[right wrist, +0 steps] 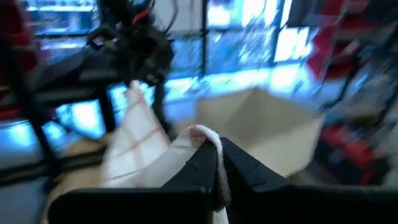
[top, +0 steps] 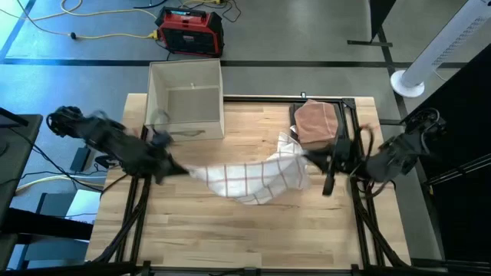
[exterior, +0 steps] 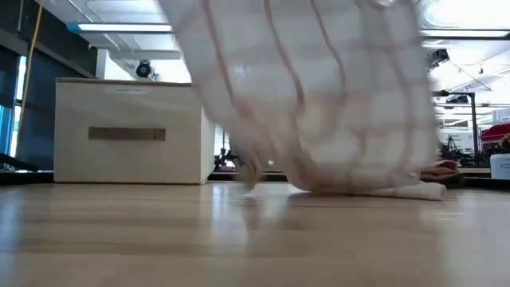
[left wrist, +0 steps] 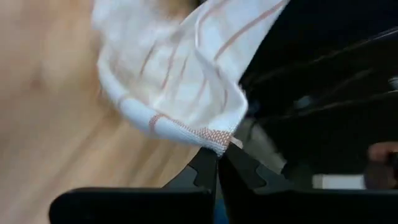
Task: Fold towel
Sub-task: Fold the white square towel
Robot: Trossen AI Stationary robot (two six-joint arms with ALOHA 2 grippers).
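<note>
Jaws clamped on opposite corners, the left gripper [top: 178, 170] and right gripper [top: 310, 157] hold the checked towel [top: 257, 180] sagging mid-frame. A thin corner pinch could slip, dropping the towel.

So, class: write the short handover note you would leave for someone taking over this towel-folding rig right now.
Left gripper: shut on one end of the towel, over the table's left side.
Right gripper: shut on the other end, over the table's right side, near the brown cloth.
Towel: white with red checks, stretched between both arms, its middle sagging onto the wooden table.
Box: at the table's back left.
Done: both ends gripped and lifted.
Left: no fold visible yet; lay it flat and fold.
</note>
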